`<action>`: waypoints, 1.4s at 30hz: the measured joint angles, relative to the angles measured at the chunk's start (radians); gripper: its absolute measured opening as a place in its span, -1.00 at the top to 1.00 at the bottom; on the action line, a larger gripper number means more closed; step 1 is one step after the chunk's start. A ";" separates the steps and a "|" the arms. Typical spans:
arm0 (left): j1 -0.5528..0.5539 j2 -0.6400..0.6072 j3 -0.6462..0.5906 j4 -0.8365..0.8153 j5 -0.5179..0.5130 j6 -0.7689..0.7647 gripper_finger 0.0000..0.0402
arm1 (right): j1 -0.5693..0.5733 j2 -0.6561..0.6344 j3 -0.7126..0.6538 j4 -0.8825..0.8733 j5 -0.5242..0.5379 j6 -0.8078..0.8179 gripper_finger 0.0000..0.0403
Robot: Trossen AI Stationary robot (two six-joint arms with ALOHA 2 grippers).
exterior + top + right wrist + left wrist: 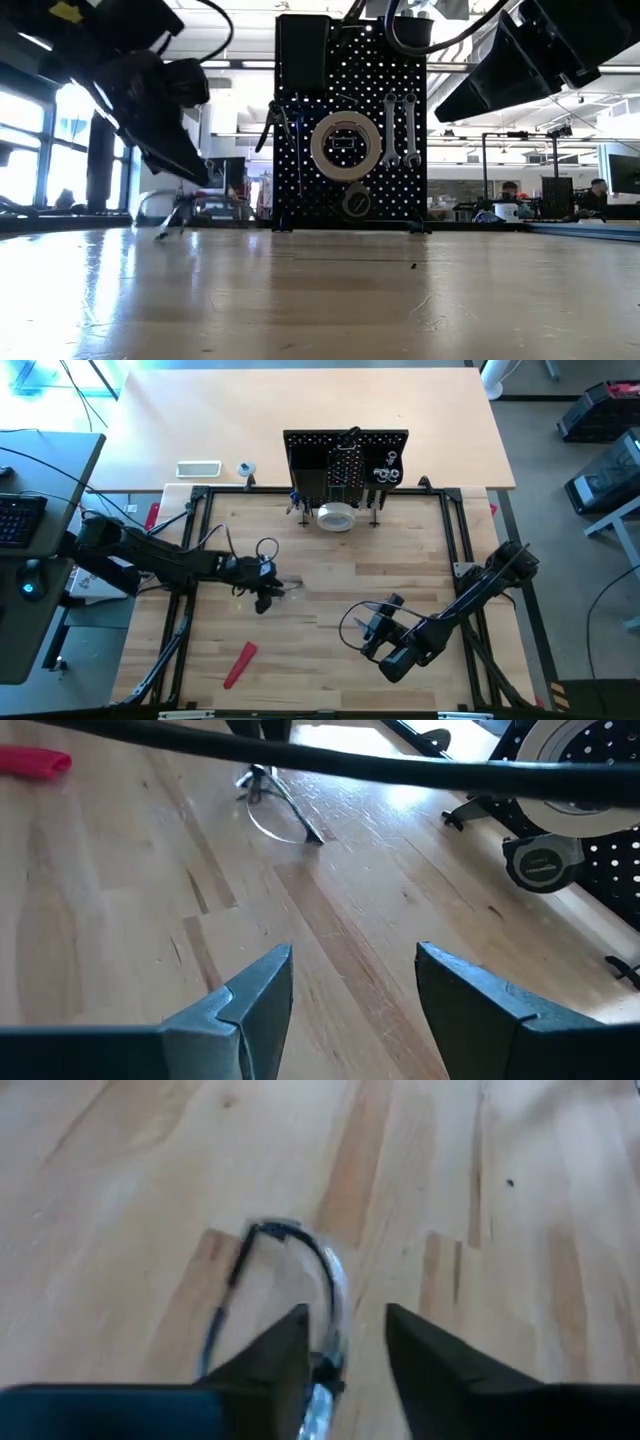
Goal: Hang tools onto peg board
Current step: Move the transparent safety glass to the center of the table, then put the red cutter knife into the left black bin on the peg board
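The black peg board [345, 460] stands upright at the table's far edge and also shows in the low view [350, 60]. On it hang a white tape roll [345, 145], two silver wrenches [400, 130], a small tape measure [355, 203] and blue-handled pliers [297, 503]. A red-handled tool [240, 664] lies on the table near the front left. Clear safety glasses [300, 1270] are left of centre. My left gripper [345, 1330] is low over them, partly open, with one end of the glasses between its fingers. My right gripper [352, 975] is open and empty at the front right. My left gripper comes from above, slanting from the table's left, with its fingers on either side of the glasses' near end [325, 1365]. I cannot tell whether a finger touches the glasses.
A black frame rail [200, 540] runs around the wooden table. A white flat box [198, 469] and a small roll [246, 469] lie behind the table's far-left edge. People [510, 195] are in the room beyond. Bare wood lies between the glasses and the peg board.
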 joint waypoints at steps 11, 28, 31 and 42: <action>-0.052 0.026 0.163 -0.348 0.187 -0.123 -0.17 | 0.000 0.000 0.000 0.000 -0.011 -0.002 -0.01; -0.605 0.215 0.219 -0.436 0.075 -0.861 -0.11 | 0.000 0.000 0.000 0.000 0.011 -0.061 -0.01; -0.638 0.307 0.236 -0.379 0.068 -0.881 -0.11 | 0.000 0.000 0.000 0.000 0.011 -0.061 -0.01; -0.663 0.581 0.520 -0.739 -0.079 -0.757 0.08 | -0.001 0.000 0.000 -0.001 0.009 -0.061 -0.01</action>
